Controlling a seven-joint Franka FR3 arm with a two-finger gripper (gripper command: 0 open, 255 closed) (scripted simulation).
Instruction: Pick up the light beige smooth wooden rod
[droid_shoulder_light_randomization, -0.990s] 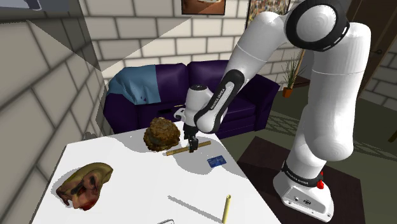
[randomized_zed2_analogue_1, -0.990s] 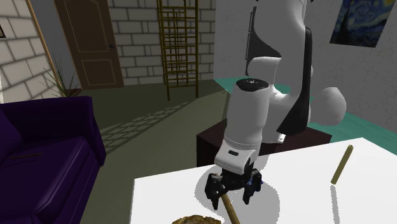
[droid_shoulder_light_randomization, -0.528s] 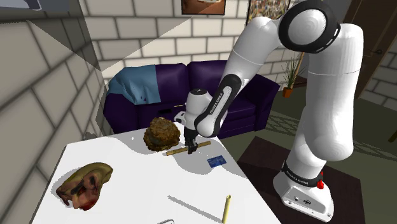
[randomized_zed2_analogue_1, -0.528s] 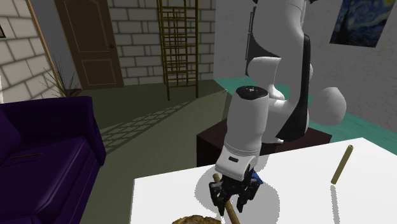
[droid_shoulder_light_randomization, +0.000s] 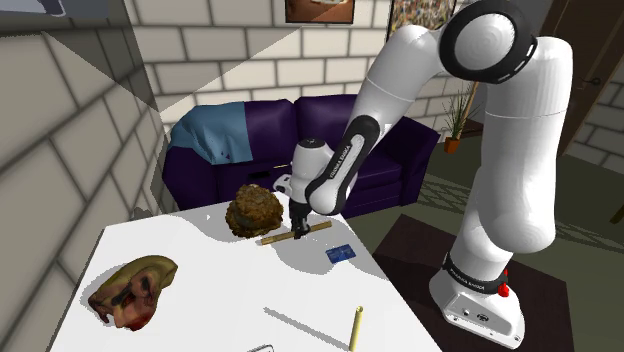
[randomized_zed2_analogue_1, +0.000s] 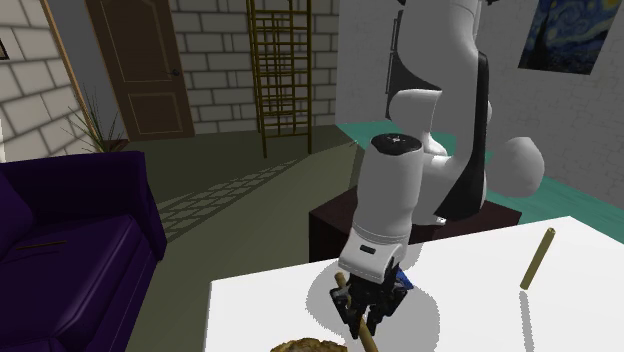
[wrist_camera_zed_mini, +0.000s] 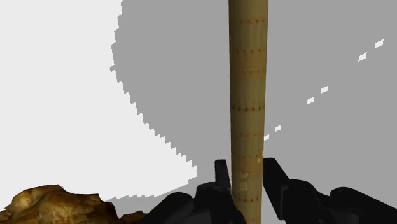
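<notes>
One tan rod (wrist_camera_zed_mini: 247, 95), flat on tabletop (wrist_camera_zed_mini: 57, 95), clasped in our tool (wrist_camera_zed_mini: 247, 167); grasp made, we judge lifting straight up next.

We record the rod (droid_shoulder_light_randomization: 274, 238) as a slender, straight, round stick, tan in colour, with rows of small darker marks spaced along its length in the wrist view (wrist_camera_zed_mini: 247, 89). It lies low on the white table (droid_shoulder_light_randomization: 220, 290), slanted across the shoulder view, with one end near the brown lumpy object (droid_shoulder_light_randomization: 253, 209). The gripper (wrist_camera_zed_mini: 247, 168) clasps it from both sides about mid-length. We cannot tell whether it still touches the surface.
</notes>
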